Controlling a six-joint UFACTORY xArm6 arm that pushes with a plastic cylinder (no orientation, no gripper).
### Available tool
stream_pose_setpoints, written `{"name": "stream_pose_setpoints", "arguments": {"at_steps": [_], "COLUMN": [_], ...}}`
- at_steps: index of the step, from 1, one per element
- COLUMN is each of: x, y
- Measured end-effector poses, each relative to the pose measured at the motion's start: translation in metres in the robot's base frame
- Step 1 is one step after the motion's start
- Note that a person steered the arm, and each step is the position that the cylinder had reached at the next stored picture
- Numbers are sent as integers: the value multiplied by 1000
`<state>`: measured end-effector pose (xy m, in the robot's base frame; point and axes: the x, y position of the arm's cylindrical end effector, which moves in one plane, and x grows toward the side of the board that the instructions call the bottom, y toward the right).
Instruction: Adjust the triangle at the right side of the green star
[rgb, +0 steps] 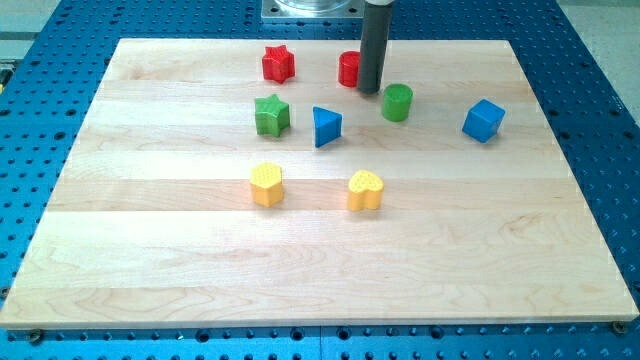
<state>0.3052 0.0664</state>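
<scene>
The blue triangle (326, 126) lies on the wooden board just right of the green star (271, 115), with a small gap between them. My tip (368, 90) is above and to the right of the triangle, apart from it. The rod stands right against the red cylinder (349, 69) and partly hides its right side. The green cylinder (397, 102) is just right of the tip.
A red star (278, 63) sits near the view's top. A blue cube (484, 120) is at the right. A yellow hexagon-like block (267, 184) and a yellow heart (365, 190) lie below the middle. The board (150, 250) rests on a blue perforated table.
</scene>
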Motion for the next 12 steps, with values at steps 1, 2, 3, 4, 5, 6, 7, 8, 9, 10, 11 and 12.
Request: {"name": "stream_pose_setpoints", "arguments": {"at_steps": [1,2,3,4,5,6,7,8,9,10,11,12], "x": [21,37,47,76,110,118,118,119,119,117,114,114], "y": [-19,-14,-13,-7,-13,-45,-71,-93,-86,-64,-67,-90]}}
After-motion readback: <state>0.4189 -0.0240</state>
